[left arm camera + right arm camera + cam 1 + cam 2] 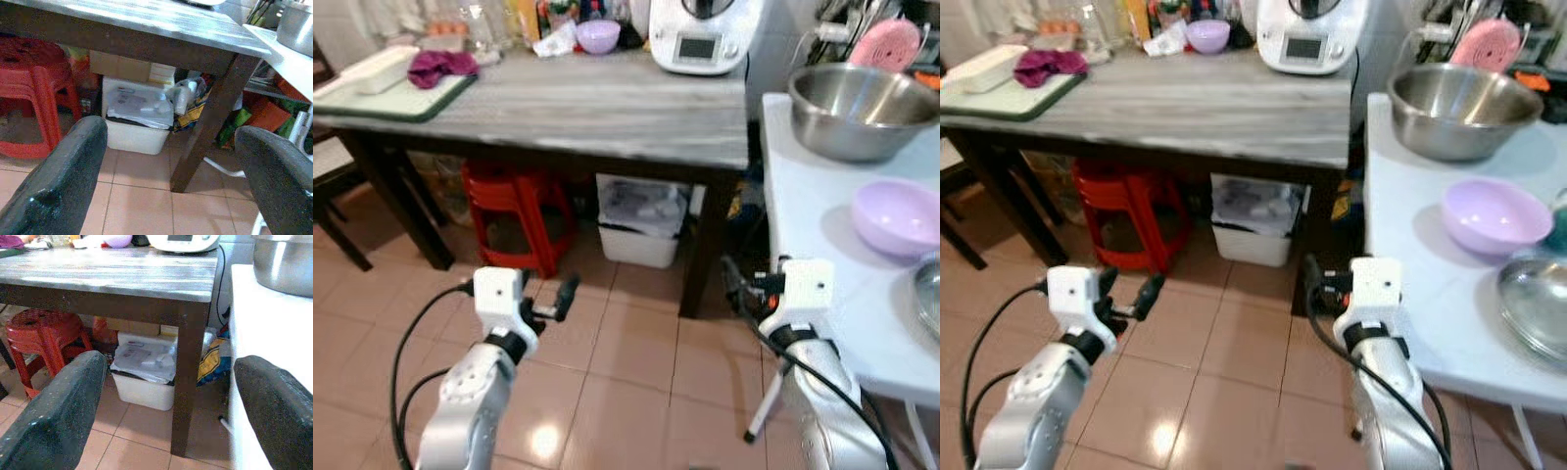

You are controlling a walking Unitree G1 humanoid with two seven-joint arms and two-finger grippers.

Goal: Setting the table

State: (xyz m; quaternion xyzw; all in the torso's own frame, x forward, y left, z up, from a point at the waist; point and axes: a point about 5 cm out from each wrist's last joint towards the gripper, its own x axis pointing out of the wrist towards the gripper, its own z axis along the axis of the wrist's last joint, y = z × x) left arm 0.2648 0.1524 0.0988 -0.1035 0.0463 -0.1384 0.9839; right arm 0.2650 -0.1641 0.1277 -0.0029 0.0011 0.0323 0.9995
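**Table setting barely begun, both hands empty**

Landmark: white worktop [822, 294], on the robot's right. On it: steel mixing bowl [857, 110] at the far end, lilac bowl [899, 216] nearer the robot, glass lid or plate [1538, 305] nearest, at the edge of the right eye view. Left of the white worktop stands the grey wooden worktop [597, 103], carrying a green tray [396, 98] with a purple cloth [440, 67], a small purple bowl [598, 35] and a white kitchen appliance [700, 39]; a red stool [514, 211] and a white bin [641, 230] sit under it.

Left hand [555, 302] spread wide, holding nothing, over the floor at about worktop height, well left of the white worktop. Right hand [166, 401] also wide and empty, just beside the white worktop's near edge.

Progress, judged: nothing grasped, no place laid out. Likely next is reaching for tableware on the white worktop; carrying and placing all remain.
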